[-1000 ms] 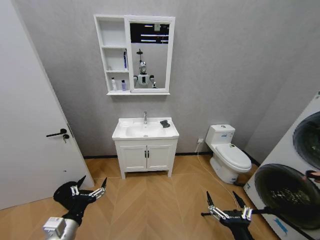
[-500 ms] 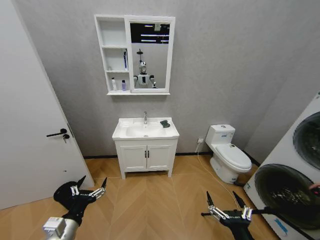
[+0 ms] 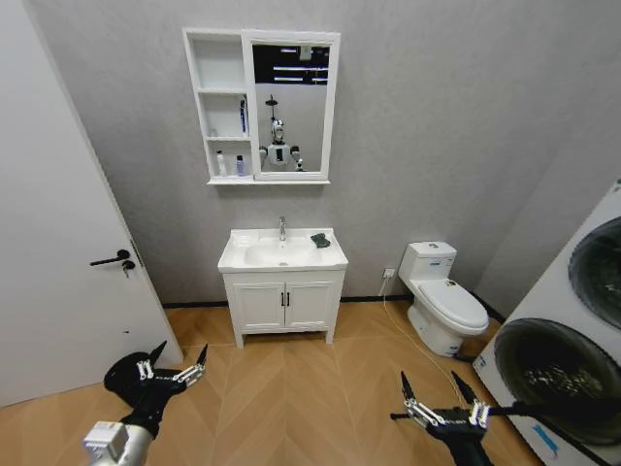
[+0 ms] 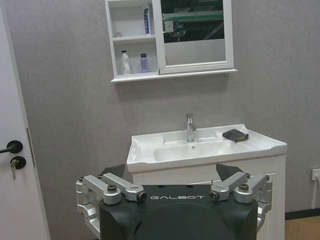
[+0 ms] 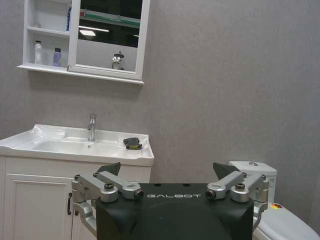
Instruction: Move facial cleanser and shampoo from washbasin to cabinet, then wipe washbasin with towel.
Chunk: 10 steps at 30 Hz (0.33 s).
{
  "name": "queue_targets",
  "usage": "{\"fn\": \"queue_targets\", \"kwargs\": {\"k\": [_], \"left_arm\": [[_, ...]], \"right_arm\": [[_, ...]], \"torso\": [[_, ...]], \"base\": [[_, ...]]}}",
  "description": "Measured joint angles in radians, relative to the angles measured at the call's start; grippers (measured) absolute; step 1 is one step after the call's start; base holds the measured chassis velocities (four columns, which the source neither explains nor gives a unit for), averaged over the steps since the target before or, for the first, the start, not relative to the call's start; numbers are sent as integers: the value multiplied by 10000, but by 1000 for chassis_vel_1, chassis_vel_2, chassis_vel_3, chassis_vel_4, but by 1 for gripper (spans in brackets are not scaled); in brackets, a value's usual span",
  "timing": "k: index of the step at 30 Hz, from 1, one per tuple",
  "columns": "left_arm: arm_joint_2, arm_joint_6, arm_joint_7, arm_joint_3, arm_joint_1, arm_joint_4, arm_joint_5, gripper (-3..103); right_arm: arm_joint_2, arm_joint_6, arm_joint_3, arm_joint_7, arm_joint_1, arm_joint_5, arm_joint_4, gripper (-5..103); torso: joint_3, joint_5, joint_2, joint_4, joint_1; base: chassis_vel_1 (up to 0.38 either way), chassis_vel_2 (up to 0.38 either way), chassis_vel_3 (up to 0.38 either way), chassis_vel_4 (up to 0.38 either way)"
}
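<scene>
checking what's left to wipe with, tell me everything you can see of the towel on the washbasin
The towel is a small dark grey-black folded cloth, thick and soft-looking, with a lighter yellowish edge at one end. It lies flat on the white washbasin top, on the rim behind the bowl, to the robot's right of the chrome tap. Nothing else touches it; both grippers are far off.

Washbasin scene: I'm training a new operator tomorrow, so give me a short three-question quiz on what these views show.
1. True or false: the towel lies on the washbasin to the right of the tap.
2. Which shelf of the cabinet holds the two small bottles? A top, B middle, C bottom.
3. Fill in: both the left end effector and the right end effector hang low over the wooden ___, well short of the washbasin.

Key: 1 true; 2 C; 3 floor.
</scene>
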Motion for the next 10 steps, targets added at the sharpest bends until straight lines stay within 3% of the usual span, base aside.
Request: {"fn": "queue_targets", "kwargs": {"k": [10], "left_arm": [[0, 0, 0, 0, 0, 0, 0, 100]], "right_arm": [[0, 0, 0, 0, 0, 0, 0, 100]], "torso": [[0, 0, 0, 0, 0]], "base": [[0, 0, 0, 0]]}}
